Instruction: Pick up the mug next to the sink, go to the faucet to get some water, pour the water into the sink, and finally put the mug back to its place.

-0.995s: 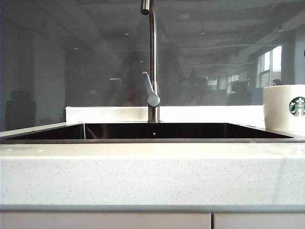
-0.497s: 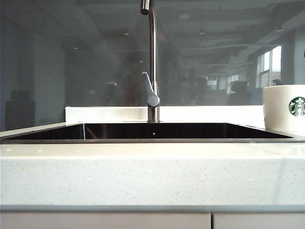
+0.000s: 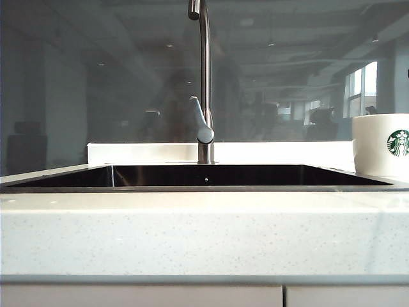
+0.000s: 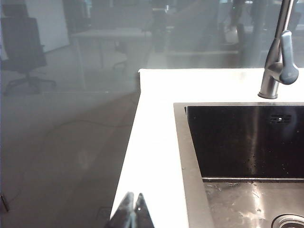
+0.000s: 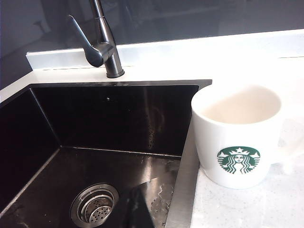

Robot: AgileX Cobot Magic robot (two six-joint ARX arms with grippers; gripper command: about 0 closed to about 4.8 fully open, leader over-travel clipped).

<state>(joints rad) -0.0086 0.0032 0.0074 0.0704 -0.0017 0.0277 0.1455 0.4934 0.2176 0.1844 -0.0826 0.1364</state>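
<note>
My left gripper (image 4: 133, 209) hangs pinched closed over the counter's (image 3: 204, 230) edge beside the sink (image 3: 204, 176). My right gripper (image 5: 137, 209), also closed & empty, hovers above the basin nr the upright mug (image 5: 240, 137), which sits on the counter just beside the sink rim, faucet (image 3: 204, 83) behind.

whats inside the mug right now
In the right wrist view the mug stands upright on the counter beside the sink. Its upper inner wall looks bare and white; the near rim hides the bottom, so any water there is unseen.
</note>
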